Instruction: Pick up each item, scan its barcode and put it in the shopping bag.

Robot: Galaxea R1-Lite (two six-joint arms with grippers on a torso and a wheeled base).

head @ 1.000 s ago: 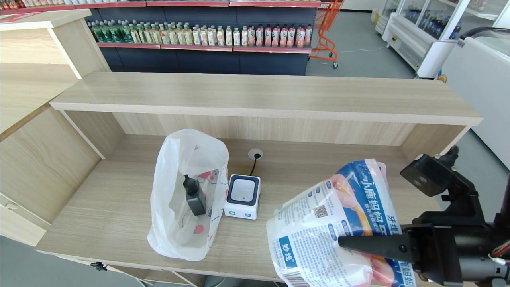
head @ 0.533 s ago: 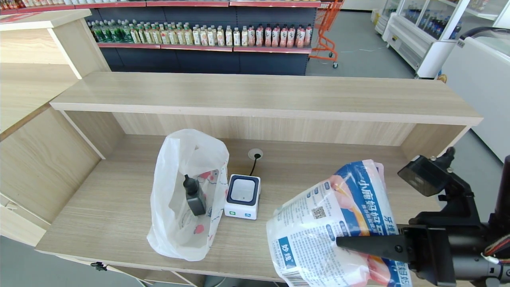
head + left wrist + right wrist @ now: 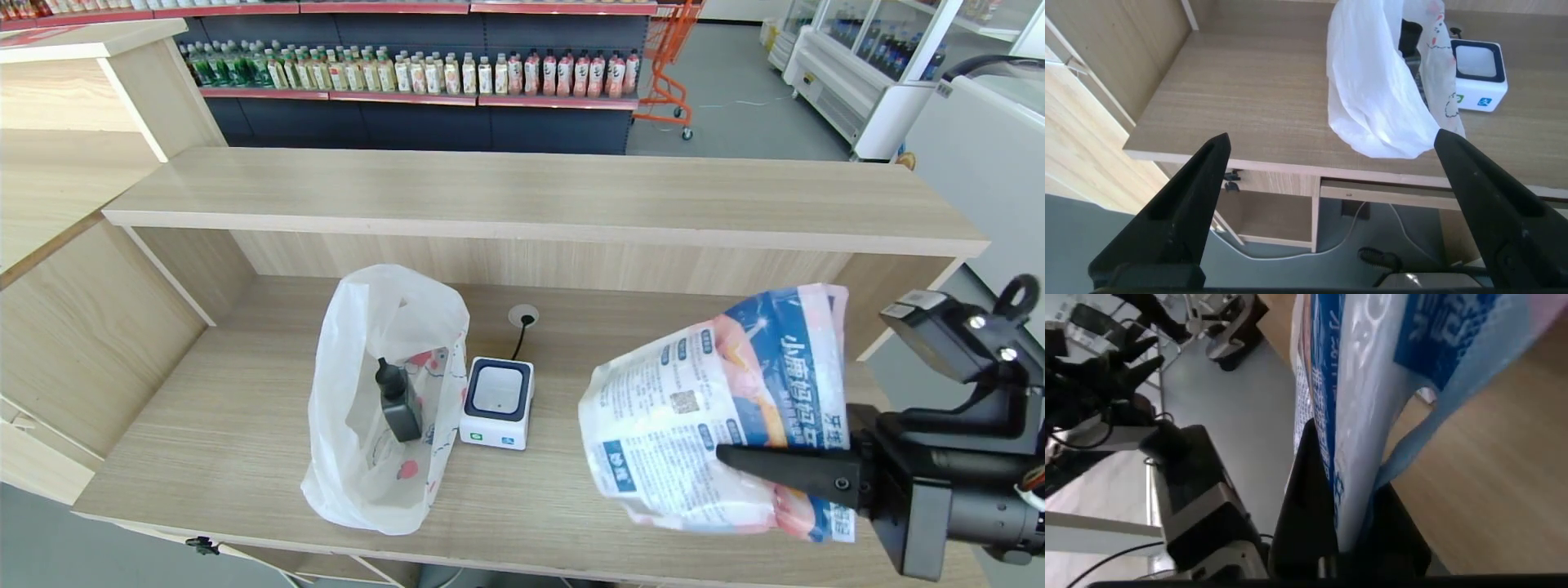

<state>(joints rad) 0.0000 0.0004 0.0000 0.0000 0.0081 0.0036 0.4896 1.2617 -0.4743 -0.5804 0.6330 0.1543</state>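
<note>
1. The wooden tabletop (image 3: 229,425) is carrying a bag and a scanner.
2. The white plastic shopping bag (image 3: 351,457) is standing open left of centre, just beside the scanner.
3. The blue, white and pink packet (image 3: 702,392) is hanging in the air over the tabletop's right side, apart from the scanner.
4. The right end effector (image 3: 735,457) is pinching the packet between its fingers.
5. The left end effector (image 3: 1333,143) is hovering off the tabletop's near edge, fingers spread wide, holding nothing.
6. The white scanner (image 3: 496,403) is sitting face up, with its cable (image 3: 518,339) leading away behind it.
7. A dark bottle (image 3: 400,404) is standing inside the shopping bag.
</note>
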